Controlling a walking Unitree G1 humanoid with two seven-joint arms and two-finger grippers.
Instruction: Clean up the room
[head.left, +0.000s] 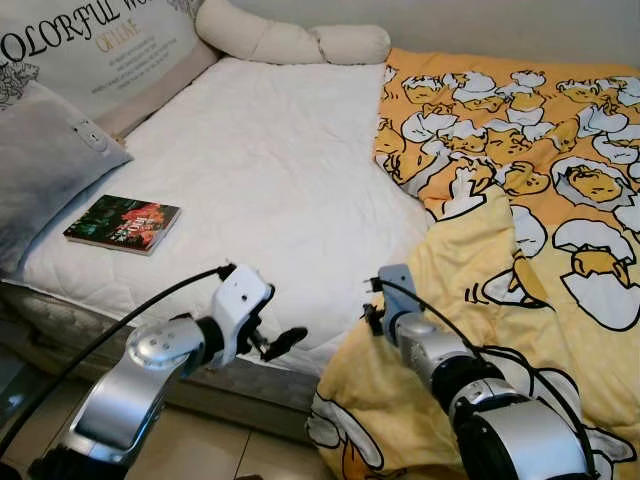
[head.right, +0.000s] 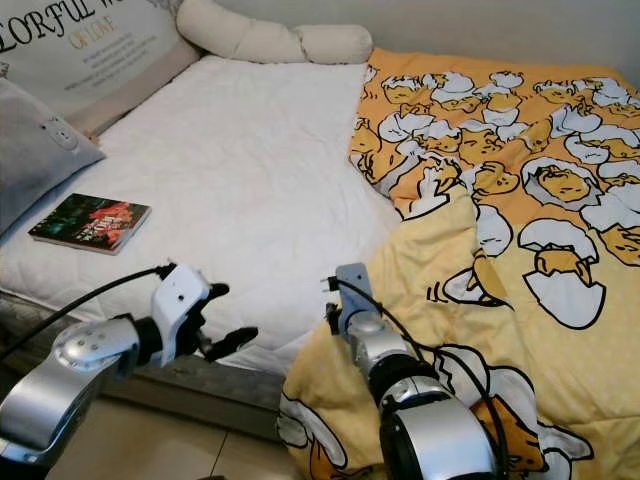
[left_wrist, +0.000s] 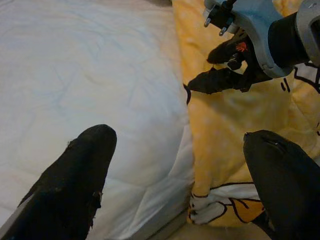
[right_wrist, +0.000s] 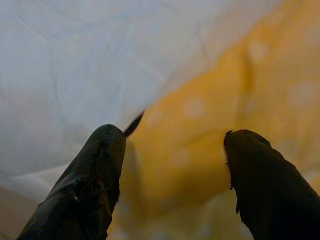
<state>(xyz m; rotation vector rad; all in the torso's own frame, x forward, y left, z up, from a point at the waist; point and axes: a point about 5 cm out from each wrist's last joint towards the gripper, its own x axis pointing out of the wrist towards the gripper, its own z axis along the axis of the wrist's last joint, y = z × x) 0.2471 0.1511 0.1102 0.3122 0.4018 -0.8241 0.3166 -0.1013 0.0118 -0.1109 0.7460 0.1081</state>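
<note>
Silver forearms are filling the near edge of the head views, and both are reaching toward the foot of the bed. Right gripper (left_wrist: 220, 67) is working at the yellow cartoon-print blanket (head.left: 520, 210); its fingers are parting above the blanket near its left edge, not yet pinching it, with white mattress (head.left: 270, 170) lying just to its left. Left gripper (head.left: 272, 342) is hovering beside it over the mattress's front edge, fingers spread wide and holding nothing.

Going by size: the mattress is stretching away ahead of both grippers; the blanket is covering the half ahead and to the right of the right gripper and is spilling over the front edge beneath it; a long cream bolster (head.left: 290, 42) and a printed cushion (head.left: 95, 50) are sitting at the far end; a grey pillow (head.left: 45, 165) is lying to the left of the left gripper, with a small book (head.left: 123, 223) lying next to it.

Risk, as I judge it: the fingers may be closing on too thin a fold, so the fabric slips out when pulled. Dragging sideways could also tug the hanging part farther off the bed, or catch the mattress cover along with the blanket.
</note>
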